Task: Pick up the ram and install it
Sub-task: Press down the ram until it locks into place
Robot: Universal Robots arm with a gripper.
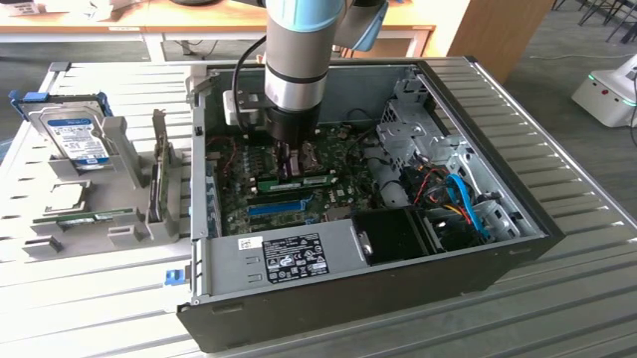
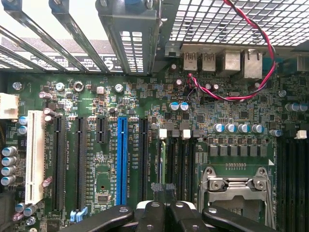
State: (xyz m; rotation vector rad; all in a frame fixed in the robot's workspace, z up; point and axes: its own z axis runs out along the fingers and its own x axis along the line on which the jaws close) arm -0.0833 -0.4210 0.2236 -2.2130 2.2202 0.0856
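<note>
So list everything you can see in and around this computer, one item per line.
computer case: one, black, open, on the metal table
motherboard: one, green, inside the case
ram: two, green, one on the motherboard, under the gripper, one in the grey holder
slot strip: one, bright blue, on the motherboard
hard drive: one, silver with a blue-and-white label, upright in the grey holder, exterior view's left
twisted wire: one, red and black, above the motherboard
robot arm: one, blue and silver, reaching into the case
gripper: one, black, shut, tips down at the ram
</note>
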